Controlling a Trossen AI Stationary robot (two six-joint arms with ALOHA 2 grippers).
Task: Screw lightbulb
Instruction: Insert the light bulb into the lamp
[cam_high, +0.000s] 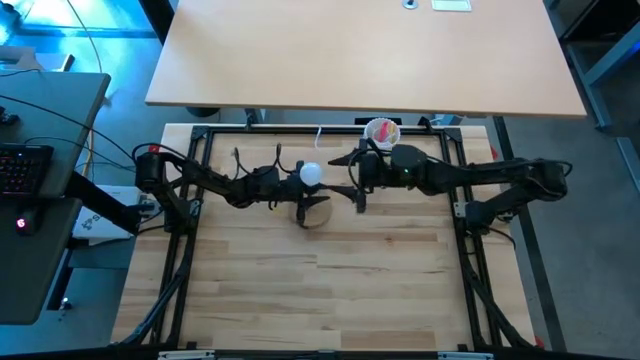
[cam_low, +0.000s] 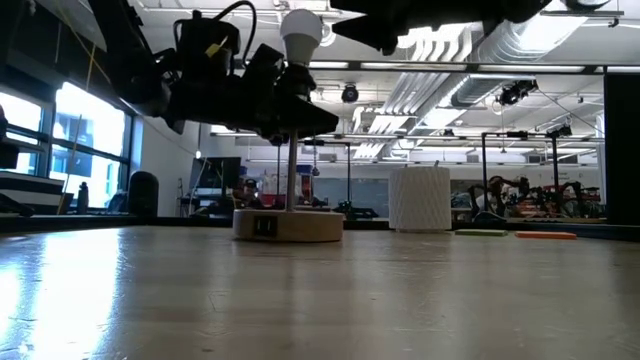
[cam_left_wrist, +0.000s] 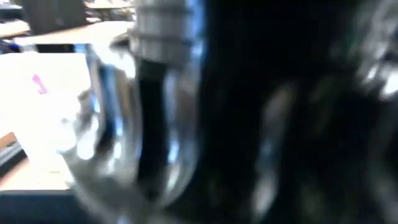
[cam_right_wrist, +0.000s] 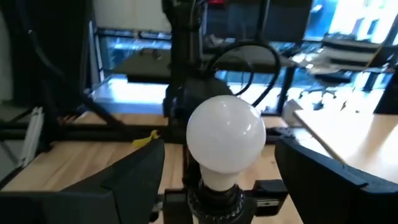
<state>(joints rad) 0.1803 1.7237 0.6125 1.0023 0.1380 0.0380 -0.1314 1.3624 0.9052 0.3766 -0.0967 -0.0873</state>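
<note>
The lightbulb is small, white and round. It sits on top of a black socket, on a thin upright stem that rises from a wooden disc resting on the table. My left gripper reaches in level from the table's left and is opening around the lamp just below the bulb. My right gripper is level at bulb height on the right. It is open, with one finger on either side of the bulb, apart from it. My left gripper is letting go of the lamp's upright part just under the bulb, between its two fingers. It comes level from the table's left, across the stem. The lamp stands upright with its wooden disc on the table. The dark fingers hide the exact place of contact.
A white ribbed cup with pink contents stands behind the lamp toward the far right. A black frame borders the wooden table. A tan desk lies beyond the far edge.
</note>
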